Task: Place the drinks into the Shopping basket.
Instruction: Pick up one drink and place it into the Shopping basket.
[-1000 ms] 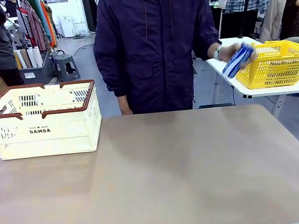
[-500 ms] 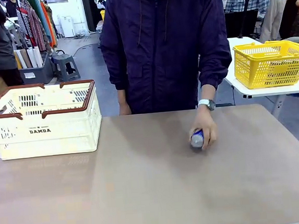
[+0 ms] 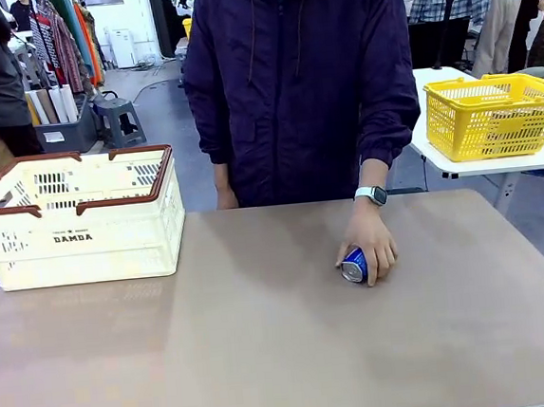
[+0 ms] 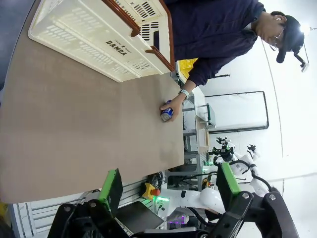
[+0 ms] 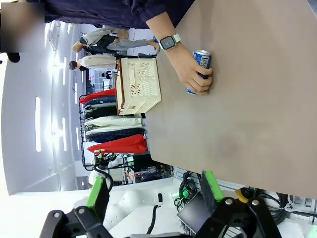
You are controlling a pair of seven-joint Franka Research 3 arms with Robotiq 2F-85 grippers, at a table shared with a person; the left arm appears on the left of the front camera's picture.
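Observation:
A blue-and-white drink can (image 3: 355, 265) lies on its side on the table, right of the middle, under the person's hand (image 3: 371, 239). The same can (image 4: 167, 113) appears far off in the left wrist view and closer as the can (image 5: 198, 67) in the right wrist view. The cream Shopping basket (image 3: 73, 219) with a brown rim stands at the table's back left, also seen as the basket (image 4: 106, 38) and the basket (image 5: 137, 85). My left gripper (image 4: 168, 191) is open, off the table. My right gripper (image 5: 154, 198) is open too, off the table's edge.
A bright yellow mesh basket (image 3: 493, 116) sits on a white side table at the back right. The person in a dark jacket (image 3: 300, 82) stands at the table's far side. The brown tabletop (image 3: 265, 337) is bare in front of the can.
The person took the can from beside the yellow basket, brought it down onto the table and laid it on its side, hand still on it.

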